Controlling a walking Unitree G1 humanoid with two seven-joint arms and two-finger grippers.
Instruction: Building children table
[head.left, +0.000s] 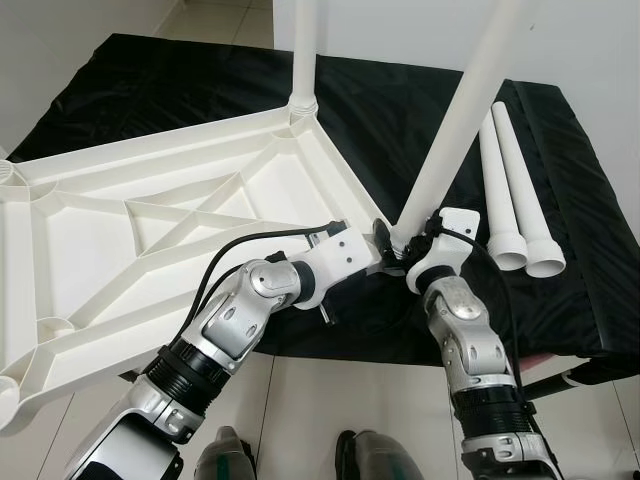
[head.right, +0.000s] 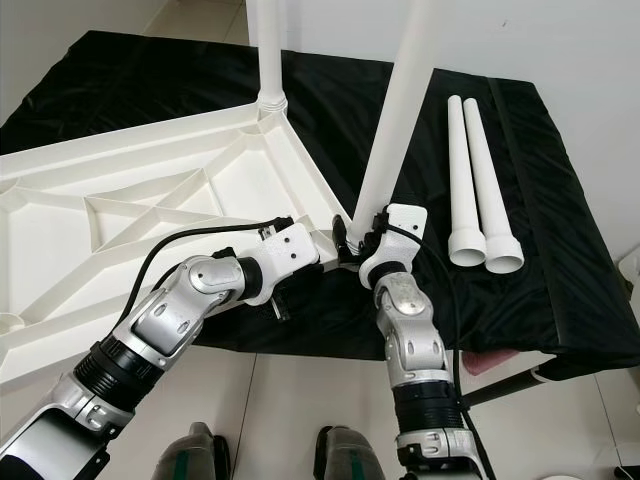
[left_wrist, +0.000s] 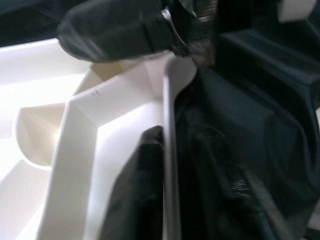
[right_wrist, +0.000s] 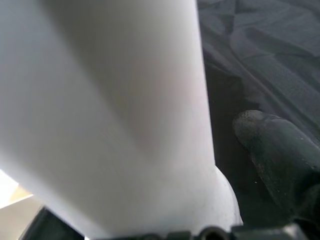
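White tabletop (head.left: 150, 215) lies upside down on black cloth (head.left: 400, 110); my left gripper (head.left: 378, 248) seems to pinch its corner steady while my right gripper (head.left: 412, 252) grasps the leaning leg (head.left: 462, 115) at the socket.

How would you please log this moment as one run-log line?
left gripper: shut on tabletop corner | right gripper: seating leg | spare legs: on cloth
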